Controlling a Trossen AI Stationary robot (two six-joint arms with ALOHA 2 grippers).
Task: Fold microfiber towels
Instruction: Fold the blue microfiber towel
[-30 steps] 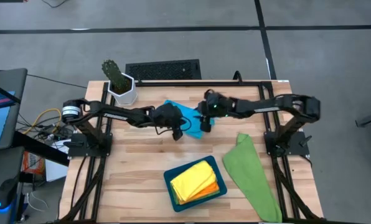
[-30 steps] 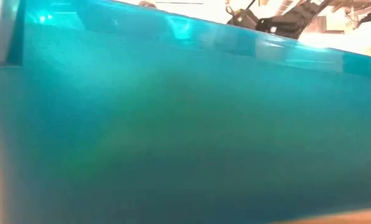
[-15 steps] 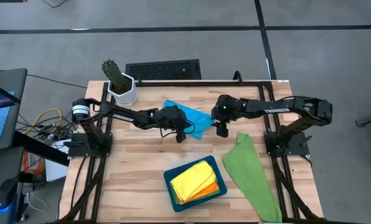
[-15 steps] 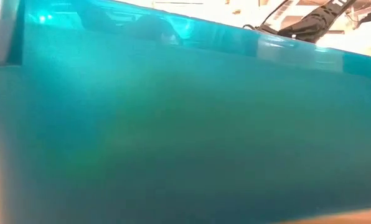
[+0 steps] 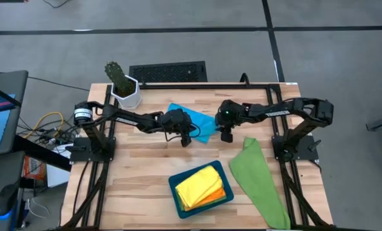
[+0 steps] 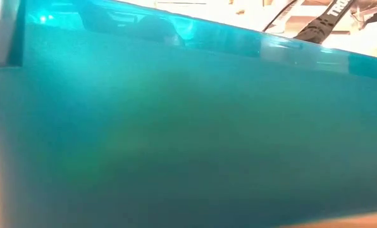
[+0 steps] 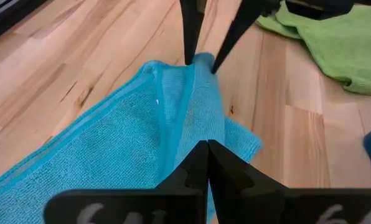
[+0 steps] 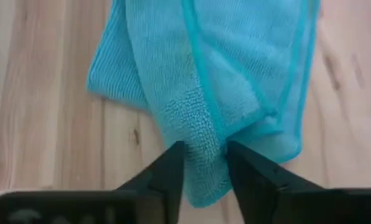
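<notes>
A sky-blue towel [image 5: 194, 119] lies bunched on the wooden table at mid-far, with a raised fold [image 7: 192, 106] running along it. My left gripper [image 5: 186, 136] is shut above the fold's nearer end. My right gripper [image 5: 226, 133] stands at the towel's right end, its fingers closed in on the cloth. A green towel [image 5: 258, 179] lies flat at the right. A yellow towel [image 5: 197, 183] and an orange one [image 5: 221, 194] lie folded in the teal tray [image 5: 173, 185]. My left gripper hovers above the raised fold [image 7: 201, 134] of the blue towel with its shut fingertips, slanting down from the table's left. The towel rests on the table. My right gripper pinches the towel's bunched right end [image 8: 204, 140] between its two fingers, several layers at a fold. The fingers [image 7: 188, 43] slant down from the table's right, across the fold. That end sits on the table.
A potted plant [image 5: 124, 90] stands at the far left corner, with a dark grille [image 5: 168, 72] behind the table. The tray's teal wall [image 6: 176, 126] fills the low view. Bare wood lies at the near left.
My right gripper has left the middle of the blue towel, gone toward the table's right edge while tipping further down, then come back a little to the towel's right end. The towel's right part now shows uncovered. My left gripper has sunk slightly.
</notes>
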